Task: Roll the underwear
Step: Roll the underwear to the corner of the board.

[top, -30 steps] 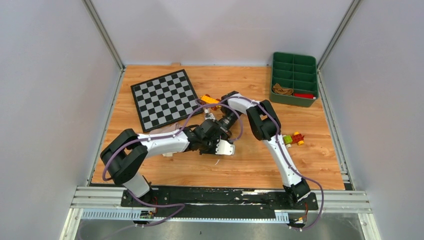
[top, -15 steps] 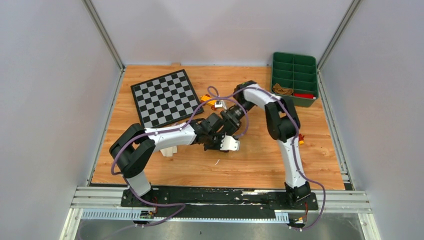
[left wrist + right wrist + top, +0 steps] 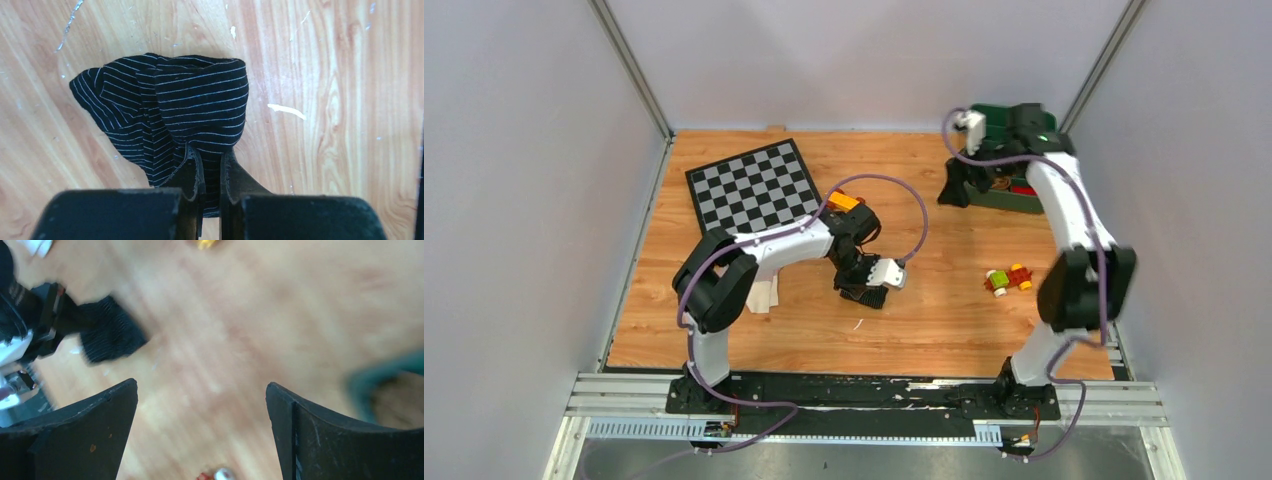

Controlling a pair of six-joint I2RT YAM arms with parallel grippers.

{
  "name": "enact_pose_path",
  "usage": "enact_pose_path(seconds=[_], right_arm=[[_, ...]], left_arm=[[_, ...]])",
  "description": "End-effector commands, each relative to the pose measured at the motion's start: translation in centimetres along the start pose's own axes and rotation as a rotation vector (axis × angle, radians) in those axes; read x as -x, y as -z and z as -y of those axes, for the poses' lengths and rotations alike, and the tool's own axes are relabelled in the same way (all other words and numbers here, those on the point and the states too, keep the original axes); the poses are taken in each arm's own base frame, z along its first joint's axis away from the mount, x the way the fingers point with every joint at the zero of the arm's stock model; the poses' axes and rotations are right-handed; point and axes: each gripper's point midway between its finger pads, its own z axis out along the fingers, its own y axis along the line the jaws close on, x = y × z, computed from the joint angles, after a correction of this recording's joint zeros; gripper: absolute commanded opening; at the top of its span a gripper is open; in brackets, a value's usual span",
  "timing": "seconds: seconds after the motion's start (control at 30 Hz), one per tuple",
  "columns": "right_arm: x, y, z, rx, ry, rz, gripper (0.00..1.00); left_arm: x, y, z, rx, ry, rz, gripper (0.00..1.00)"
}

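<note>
The black underwear (image 3: 170, 107), with thin white stripes, lies bunched on the wooden table. My left gripper (image 3: 212, 167) is shut on its near edge, cloth pinched between the fingers. From above, the left gripper (image 3: 865, 287) sits at the table's middle over the dark cloth (image 3: 861, 298). My right gripper (image 3: 202, 390) is open and empty, raised above the boards near the green bin; the black underwear (image 3: 110, 335) shows far off in its blurred view. A pale garment (image 3: 762, 296) lies beside the left arm's elbow.
A checkerboard mat (image 3: 754, 195) lies at the back left. An orange toy (image 3: 844, 200) sits behind the left wrist. Small coloured toys (image 3: 1009, 278) lie on the right. The green compartment bin (image 3: 1012, 203) stands at the back right, partly hidden by the right arm.
The right arm has swung from the table's middle to the back right by the bin, its jaws opening wide. The left gripper closed on the black underwear and shifted slightly right.
</note>
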Motion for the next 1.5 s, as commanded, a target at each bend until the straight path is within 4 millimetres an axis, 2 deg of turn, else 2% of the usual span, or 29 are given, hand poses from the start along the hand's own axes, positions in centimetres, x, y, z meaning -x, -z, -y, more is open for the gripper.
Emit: enact_pose_path(seconds=[0.0, 0.07, 0.13, 0.17, 0.23, 0.3, 0.33, 0.4, 0.43, 0.47, 0.57, 0.73, 0.83, 0.93, 1.03, 1.17, 1.27, 1.33, 1.4, 1.47], right_arm=[[8.3, 12.0, 1.4, -0.448, 0.246, 0.447, 1.0], [8.0, 12.7, -0.3, -0.464, 0.341, 0.519, 1.0], [6.1, 11.3, -3.4, -0.343, 0.433, 0.477, 0.99], [4.5, 9.9, -5.3, -0.261, 0.492, 0.414, 0.94], [0.9, 6.5, -9.0, -0.104, 0.605, 0.246, 0.74], [-2.7, 3.8, -11.2, -0.001, 0.655, 0.089, 0.54], [-4.2, 2.5, -12.0, 0.03, 0.674, 0.035, 0.47], [-5.5, 0.5, -13.3, 0.062, 0.738, 0.008, 0.41], [-6.5, -0.8, -13.9, 0.078, 0.778, -0.009, 0.41], [-6.6, -1.6, -14.7, 0.092, 0.832, -0.01, 0.41], [-7.2, -5.0, -15.8, 0.103, 0.967, -0.013, 0.44], [-7.6, -10.8, -17.1, 0.159, 1.014, -0.003, 0.5], [-7.9, -13.4, -18.3, 0.204, 1.018, -0.01, 0.54], [-8.7, -15.4, -18.2, 0.228, 1.007, -0.03, 0.56], [-10.3, -16.6, -17.6, 0.249, 1.007, -0.077, 0.54], [-11.9, -17.2, -17.4, 0.287, 0.996, -0.13, 0.41], [-12.7, -17.5, -17.0, 0.268, 1.012, -0.165, 0.47], [-12.1, -17.5, -16.4, 0.222, 1.012, -0.167, 0.52], [-12.0, -17.4, -15.8, 0.196, 1.02, -0.185, 0.54], [-12.9, -17.4, -15.5, 0.204, 1.034, -0.22, 0.54]], left_arm=[[-0.3, -0.1, 4.6, -0.301, 0.192, 0.053, 0.0], [-0.3, -0.6, 4.4, -0.361, 0.292, 0.082, 0.0], [-0.1, -0.8, 4.0, -0.43, 0.394, 0.119, 0.0], [0.1, -0.8, 3.8, -0.468, 0.441, 0.138, 0.0], [0.3, -1.1, 3.3, -0.545, 0.528, 0.159, 0.0], [0.4, -1.4, 2.9, -0.608, 0.591, 0.172, 0.0], [0.6, -1.4, 2.6, -0.63, 0.61, 0.183, 0.0], [0.6, -1.8, 2.0, -0.654, 0.655, 0.197, 0.0], [0.5, -2.0, 1.7, -0.657, 0.675, 0.203, 0.0], [0.4, -2.2, 1.4, -0.655, 0.689, 0.207, 0.0], [-0.4, -3.0, 0.5, -0.636, 0.741, 0.216, 0.0], [-1.5, -3.8, -0.4, -0.621, 0.776, 0.213, 0.01], [-1.6, -3.9, -0.7, -0.611, 0.777, 0.213, 0.01], [-1.5, -4.0, -0.7, -0.606, 0.781, 0.216, 0.01], [-1.7, -4.1, -0.7, -0.601, 0.778, 0.21, 0.01], [-2.0, -4.1, -0.8, -0.591, 0.772, 0.2, 0.03], [-2.1, -3.9, -0.8, -0.579, 0.765, 0.195, 0.06], [-2.3, -3.9, -0.8, -0.575, 0.764, 0.191, 0.07], [-2.3, -4.0, -0.8, -0.576, 0.763, 0.189, 0.09], [-2.4, -4.1, -0.9, -0.576, 0.767, 0.188, 0.12]])
